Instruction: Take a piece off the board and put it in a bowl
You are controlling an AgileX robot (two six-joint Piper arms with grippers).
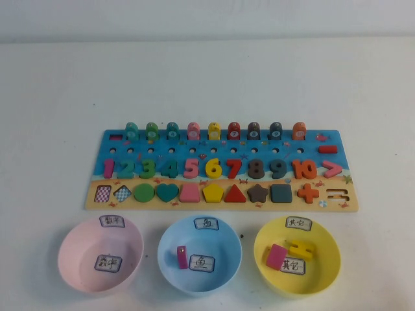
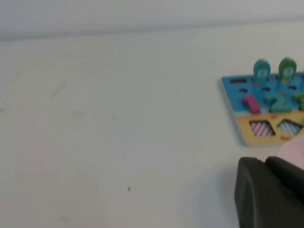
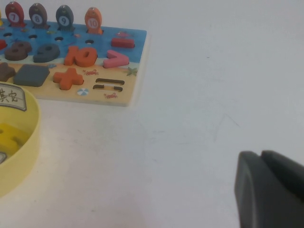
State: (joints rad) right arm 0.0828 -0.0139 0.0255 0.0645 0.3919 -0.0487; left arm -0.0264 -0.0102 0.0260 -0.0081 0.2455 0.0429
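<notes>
Piece (image 1: 182,256) is sitting in the blue bowl (image 1: 224,275); my left fingers (image 2: 268,190) are clenched empty beside the board (image 2: 237,102), right fingers (image 3: 270,190) clenched empty too — sweeping in carelessly risks nudging bowls.

- A staged test bench, lab-like: plain white table (image 1: 58,129) and bare pale wall behind the board (image 1: 220,170)
- Three labelled sorting bowls in front of the board: pink (image 1: 71,259), blue (image 1: 224,262), yellow (image 1: 324,269)
</notes>
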